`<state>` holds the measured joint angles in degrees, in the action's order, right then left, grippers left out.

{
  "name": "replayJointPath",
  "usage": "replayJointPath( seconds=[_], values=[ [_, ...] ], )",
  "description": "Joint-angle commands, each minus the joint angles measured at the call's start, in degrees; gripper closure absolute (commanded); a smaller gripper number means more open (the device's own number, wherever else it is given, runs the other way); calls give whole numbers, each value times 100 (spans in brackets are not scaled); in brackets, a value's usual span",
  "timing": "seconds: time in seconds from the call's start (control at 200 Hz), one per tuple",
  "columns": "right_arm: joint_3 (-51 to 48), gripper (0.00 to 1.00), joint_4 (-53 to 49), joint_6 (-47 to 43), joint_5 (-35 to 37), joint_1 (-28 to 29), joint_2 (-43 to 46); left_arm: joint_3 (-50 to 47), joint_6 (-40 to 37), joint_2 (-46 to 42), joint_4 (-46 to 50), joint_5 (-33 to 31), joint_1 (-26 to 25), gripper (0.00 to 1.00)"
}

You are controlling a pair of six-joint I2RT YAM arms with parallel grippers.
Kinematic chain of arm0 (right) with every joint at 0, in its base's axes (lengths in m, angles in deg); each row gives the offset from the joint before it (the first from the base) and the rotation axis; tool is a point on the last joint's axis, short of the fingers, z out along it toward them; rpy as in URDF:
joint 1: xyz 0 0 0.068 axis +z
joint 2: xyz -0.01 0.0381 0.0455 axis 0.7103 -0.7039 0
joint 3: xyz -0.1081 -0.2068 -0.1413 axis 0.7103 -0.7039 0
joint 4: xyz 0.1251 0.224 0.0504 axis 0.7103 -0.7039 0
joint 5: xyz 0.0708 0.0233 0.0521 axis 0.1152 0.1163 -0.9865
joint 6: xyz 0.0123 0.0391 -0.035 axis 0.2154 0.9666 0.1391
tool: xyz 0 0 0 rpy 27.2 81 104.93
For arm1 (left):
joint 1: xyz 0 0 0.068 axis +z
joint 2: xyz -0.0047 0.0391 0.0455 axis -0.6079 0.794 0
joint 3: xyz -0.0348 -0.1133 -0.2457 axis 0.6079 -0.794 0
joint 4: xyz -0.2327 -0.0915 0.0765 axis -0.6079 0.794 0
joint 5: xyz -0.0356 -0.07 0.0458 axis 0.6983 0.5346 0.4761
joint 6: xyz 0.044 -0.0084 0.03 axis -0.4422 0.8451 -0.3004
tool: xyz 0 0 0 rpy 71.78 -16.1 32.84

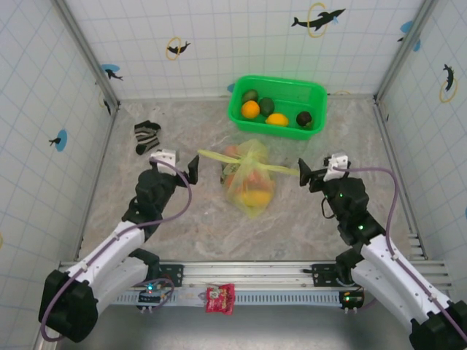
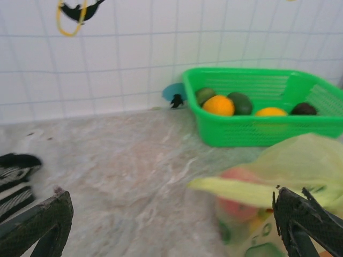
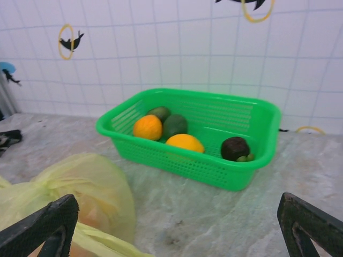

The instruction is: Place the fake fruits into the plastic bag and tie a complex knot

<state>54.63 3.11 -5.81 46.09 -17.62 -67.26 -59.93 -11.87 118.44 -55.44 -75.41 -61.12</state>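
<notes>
The plastic bag (image 1: 249, 186) lies mid-table with fake fruits showing orange and pink through it. Its knot (image 1: 252, 159) sits on top, one pointed tail (image 1: 213, 156) reaching left and the other (image 1: 284, 169) reaching right. My left gripper (image 1: 193, 169) stands open just off the left tail's tip. My right gripper (image 1: 303, 175) stands open at the right tail's tip. In the left wrist view the open left gripper (image 2: 171, 230) has the loose tail (image 2: 236, 190) reaching in from the right. The open right gripper (image 3: 177, 230) has the bag (image 3: 86, 184) at its left finger.
A green basket (image 1: 318, 95) at the back holds several more fruits: an orange one (image 1: 250, 109), a yellow one (image 1: 276, 119) and dark ones (image 1: 304, 118). A striped sock (image 1: 146, 136) lies at the back left. A red packet (image 1: 220, 298) sits on the front rail.
</notes>
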Motion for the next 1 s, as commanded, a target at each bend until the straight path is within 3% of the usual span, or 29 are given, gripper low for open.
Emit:
replayJointPath(
  seconds=[0.0, 0.135, 0.235, 0.29, 0.4, 0.5, 0.575, 0.666, 0.736, 0.771, 0.841, 0.891, 0.956, 0.996],
  values=[
    [-287, 2, 662, -378, 564, -60, 131, -538, -984, 324, -1047, -956, 105, 2],
    [-365, 2, 1057, -445, 734, -200, -381, -982, -858, 1050, -2060, -1370, 552, 2],
    [-499, 2, 1561, -598, 1671, -269, -1002, -1367, -504, 1492, -2631, -930, 1198, 2],
    [-663, 2, 1950, -458, 1970, -582, -1376, -1379, -443, 1871, -2660, -847, 1491, 2],
    [-837, 2, 2057, 118, 1533, -1384, -2131, -1362, -107, 2620, -2680, -958, 1797, 2],
    [-1168, 2, 2324, 328, 1178, -1874, -2726, -1572, -40, 2980, -3323, -683, 1833, 2],
    [-1572, 2, 3000, 388, 939, -2249, -3175, -1650, -342, 3101, -3710, -560, 1830, 2],
    [-2052, 2, 4288, 321, 711, -2510, -3683, -1899, 121, 3394, -4442, -915, 2080, 2],
    [-2150, 2, 4896, 693, 52, -2790, -4074, -2126, 202, 3676, -5092, -364, 2332, 2],
    [-2189, 2, 5336, 620, -177, -2817, -4315, -2172, 166, 3826, -5468, -302, 2333, 2],
    [-2150, 2, 5477, 618, -247, -2819, -4623, -2063, 150, 3643, -4854, -239, 2332, 2],
    [-1997, 2, 5324, 316, -885, -2787, -4809, -2073, 189, 3767, -5172, -186, 2347, 2],
    [-2168, 1, 6602, 38, -1269, -2638, -5477, -1956, 251, 3659, -4645, 7, 2450, 2],
    [-2076, 1, 5914, 177, -1189, -2754, -5255, -1977, 269, 3720, -4819, 46, 2481, 2]
  ],
)
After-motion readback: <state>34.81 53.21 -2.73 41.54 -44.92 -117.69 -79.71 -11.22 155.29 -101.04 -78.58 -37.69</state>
